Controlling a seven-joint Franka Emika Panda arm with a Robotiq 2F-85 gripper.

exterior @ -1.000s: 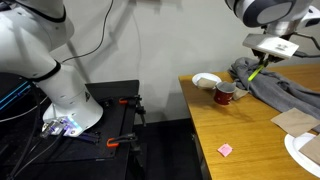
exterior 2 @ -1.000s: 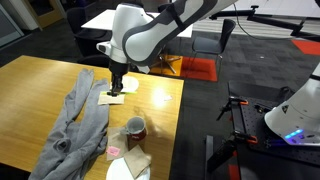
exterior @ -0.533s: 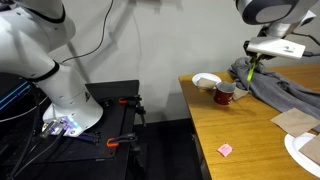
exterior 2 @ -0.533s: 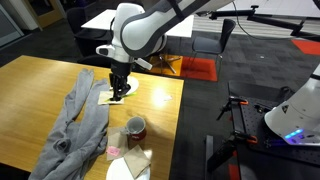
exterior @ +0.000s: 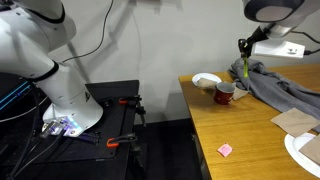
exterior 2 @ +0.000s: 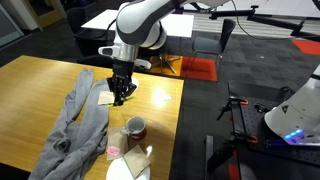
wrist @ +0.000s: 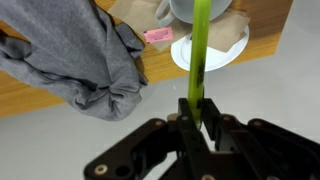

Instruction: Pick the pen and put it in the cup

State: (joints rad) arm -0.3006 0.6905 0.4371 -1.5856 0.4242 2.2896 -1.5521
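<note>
Exterior views and wrist view, one moment. In an exterior view the gripper hangs at the upper right of the frame, above the wooden table. It is closed around the upper end of the pen, a thin yellow-green stick pointing down and clear of the tabletop. The wrist view confirms the grip: the pen runs up the middle of the frame from between the two dark fingers, which press it from either side.

The cup, dark red with a white inside, stands on the table just below and left of the pen tip in that frame, apart from it. A white plate sits near the cup, towards the table edge. A grey cloth lies crumpled along the right of the frame, and a pink packet lies alone at the lower middle.

In an exterior view from the opposite side, the gripper is above the table's far part, with the cup lower in the frame. The pen can just be made out there.
</note>
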